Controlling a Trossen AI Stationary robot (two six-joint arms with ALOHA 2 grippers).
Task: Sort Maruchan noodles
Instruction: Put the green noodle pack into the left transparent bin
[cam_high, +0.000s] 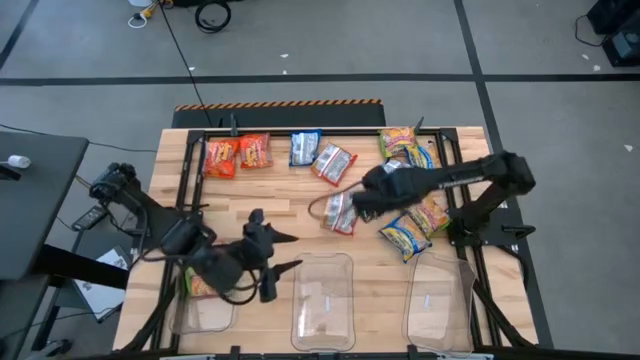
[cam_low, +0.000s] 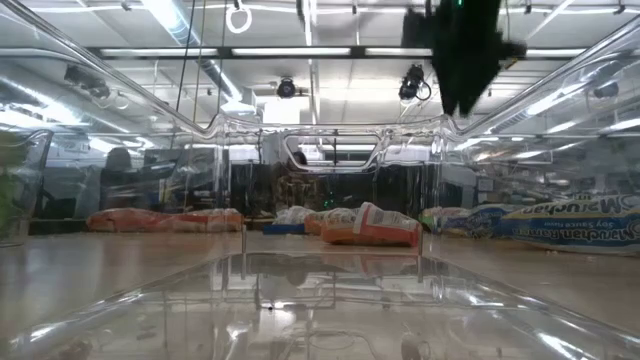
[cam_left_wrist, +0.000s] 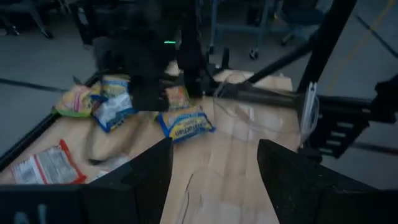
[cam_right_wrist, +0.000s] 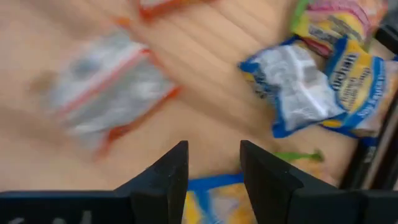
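1. Three clear bins stand along the near edge of the worktop (cam_high: 300, 215): left bin (cam_high: 205, 310), middle bin (cam_high: 322, 300), right bin (cam_high: 437, 300). The left bin holds one packet with green on it (cam_high: 192, 284), partly hidden by the left arm; the middle and right bins show no packets.
2. Packet count on the worktop, high view: two orange-red packets (cam_high: 238, 155) side by side at the far left; one blue packet (cam_high: 304, 148) just right of them; two packets showing silver and red, one near the far edge (cam_high: 333, 162) and one at mid-worktop (cam_high: 341, 213). At the far right a cluster of blue-and-yellow and green-yellow packets (cam_high: 409, 147) overlaps, and the right arm crosses it, so the exact number cannot be told; at least one more blue-and-yellow packet (cam_high: 405, 236) lies nearer the bins.
3. Left hand (cam_high: 285, 252) hovers over the worktop between the left and middle bins, fingers spread, holding nothing.
4. Right hand (cam_right_wrist: 211, 168) hangs above the mid-worktop silver-and-red packet (cam_right_wrist: 106, 93), fingers apart and empty in the right wrist view.
5. Surroundings: a black frame (cam_high: 190, 180) borders the worktop; cables (cam_high: 210, 14) lie on the floor behind it.
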